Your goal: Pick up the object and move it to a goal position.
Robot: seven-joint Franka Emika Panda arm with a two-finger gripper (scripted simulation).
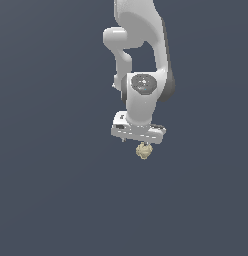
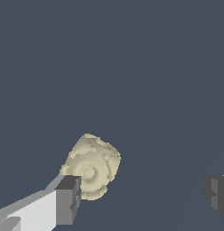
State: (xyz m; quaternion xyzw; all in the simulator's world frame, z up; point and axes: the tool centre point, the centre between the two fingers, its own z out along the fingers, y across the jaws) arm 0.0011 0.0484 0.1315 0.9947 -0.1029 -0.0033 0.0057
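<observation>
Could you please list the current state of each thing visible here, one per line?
end effector: open, its two fingers spread wide apart, holding nothing.
beige lump: not gripped, sitting close by one finger and well away from the other; whether it touches that finger cannot be told.
arm: pointing downward, with the end effector directly above the lump in the exterior view.

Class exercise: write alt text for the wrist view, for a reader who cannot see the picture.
A small beige lumpy object lies on a plain dark grey surface, close beside one dark fingertip of the open gripper. The other fingertip sits far off at the picture's opposite edge, so nothing is grasped.
</observation>
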